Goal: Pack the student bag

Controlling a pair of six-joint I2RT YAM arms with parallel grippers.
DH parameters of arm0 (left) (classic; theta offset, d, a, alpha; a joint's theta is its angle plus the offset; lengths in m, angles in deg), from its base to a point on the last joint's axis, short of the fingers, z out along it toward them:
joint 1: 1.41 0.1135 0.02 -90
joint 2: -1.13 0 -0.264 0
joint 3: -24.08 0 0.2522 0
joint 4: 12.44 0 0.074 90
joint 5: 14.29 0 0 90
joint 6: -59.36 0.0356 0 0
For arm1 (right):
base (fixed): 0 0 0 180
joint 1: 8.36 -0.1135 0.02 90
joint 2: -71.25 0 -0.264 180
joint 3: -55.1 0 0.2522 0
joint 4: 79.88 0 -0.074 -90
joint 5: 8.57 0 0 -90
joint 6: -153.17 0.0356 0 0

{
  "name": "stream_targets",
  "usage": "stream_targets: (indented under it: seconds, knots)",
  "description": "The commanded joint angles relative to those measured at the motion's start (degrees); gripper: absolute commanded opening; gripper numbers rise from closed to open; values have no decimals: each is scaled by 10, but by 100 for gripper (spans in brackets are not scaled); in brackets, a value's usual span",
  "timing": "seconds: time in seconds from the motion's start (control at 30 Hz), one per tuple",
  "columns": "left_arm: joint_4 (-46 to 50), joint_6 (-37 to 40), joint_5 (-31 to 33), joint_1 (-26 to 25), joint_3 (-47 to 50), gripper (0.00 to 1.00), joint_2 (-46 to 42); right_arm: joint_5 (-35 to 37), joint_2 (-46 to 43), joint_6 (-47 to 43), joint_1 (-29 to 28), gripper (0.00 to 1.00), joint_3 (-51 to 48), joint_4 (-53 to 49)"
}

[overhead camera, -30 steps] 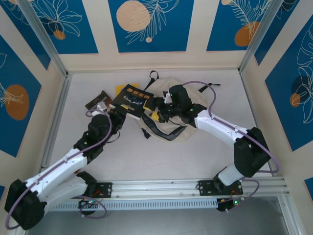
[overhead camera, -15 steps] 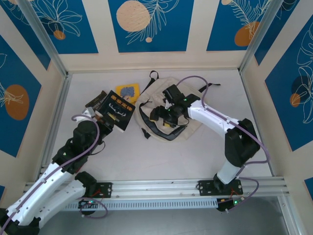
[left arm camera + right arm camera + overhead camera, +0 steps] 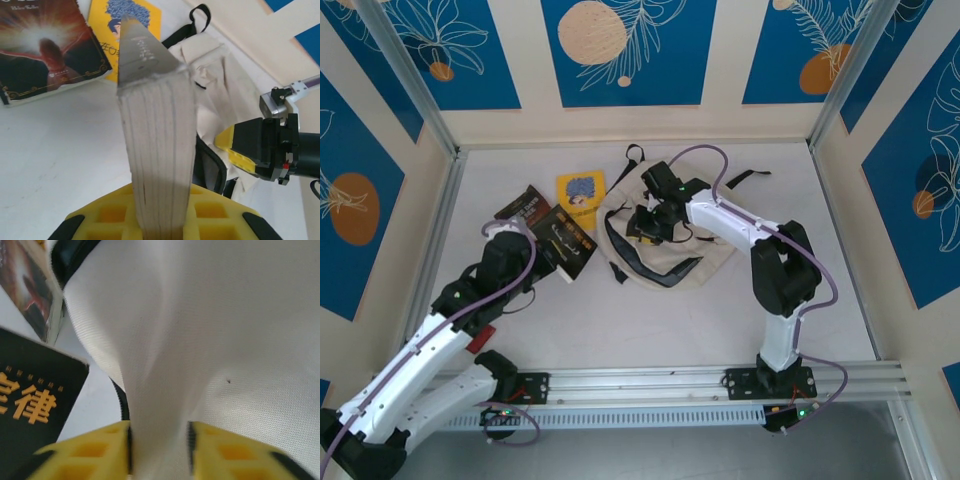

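Note:
The student bag [image 3: 680, 240] is a cream fabric backpack with black zipper trim, lying at the table's centre, also in the left wrist view [image 3: 210, 85]. My right gripper [image 3: 642, 228] is closing on a fold of its cream fabric [image 3: 159, 450] near the open zipper edge. My left gripper [image 3: 542, 243] is shut on a thick black book [image 3: 565, 243], held edge-on with its pages facing the camera [image 3: 157, 150], left of the bag. The book's cover with orange characters [image 3: 35, 405] appears in the right wrist view.
A small yellow book [image 3: 581, 190] lies behind the black one, beside the bag. A dark book with a red glowing cover [image 3: 520, 208] lies further left. Cream walls and metal rails bound the table on three sides.
My left arm has drawn back to the left with the black book, off the bag. My right gripper has moved down to the bag and is closing on its fabric.

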Motion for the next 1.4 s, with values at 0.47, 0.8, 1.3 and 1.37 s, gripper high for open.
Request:
stream_targets:
  seconds: [0.47,0.8,1.3,1.37]
  knots:
    - [-89,-4,-337,86,-57,0,63,5,-65,-69,49,3,163,-87]
    - [-229,-48,-370,77,-12,0,114,-37,-61,-70,57,2,211,-95]
    - [-421,-102,-308,17,-48,0,284,-95,-77,-47,73,2,194,-73]
    - [-438,-107,-285,2,-58,0,314,-100,-82,-41,77,2,187,-65]
